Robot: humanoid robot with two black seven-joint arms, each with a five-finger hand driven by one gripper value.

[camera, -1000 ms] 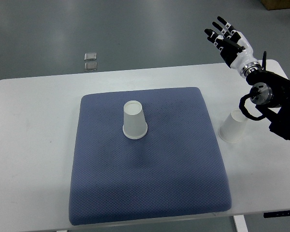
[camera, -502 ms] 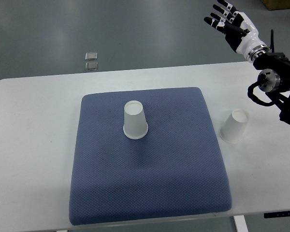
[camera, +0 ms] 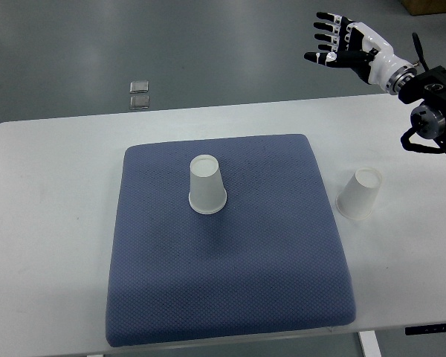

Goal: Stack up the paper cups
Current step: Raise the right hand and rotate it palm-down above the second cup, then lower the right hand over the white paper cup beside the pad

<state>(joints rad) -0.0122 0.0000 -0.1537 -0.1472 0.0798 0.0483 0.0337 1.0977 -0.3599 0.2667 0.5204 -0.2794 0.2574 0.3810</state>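
Our right hand (camera: 346, 46) is up at the far right corner, beyond the back edge of the desk (camera: 52, 193), fingers spread apart and holding nothing. Left arm isn't in frame.

Two paper cups, both upside down, well apart:
- cup on the mat (camera: 207, 185), sitting on the blue mat (camera: 230, 290), left of its centre and toward the far edge.
- cup on the desk (camera: 359, 193), bare desk surface just off the mat's right edge. It looks tilted away from the mat, though that may just be the steep camera angle; hard to say.

Nothing stacked yet. We judge the next step is a reach down to the desk cup, the nearer one to the hand.

Risks from here:
- Thin paper wall: too much squeeze crushes it and it won't nest.
- Light, empty cup: a fingertip brushing it on approach will tip or skid it, possibly off the right edge.
- Both are inverted, so the carried cup has to come down square over the other; off-axis and it knocks the mat cup over, and the soft mat gives poor footing.

Two small square objects (camera: 140, 94) lie on the floor beyond the desk, irrelevant.
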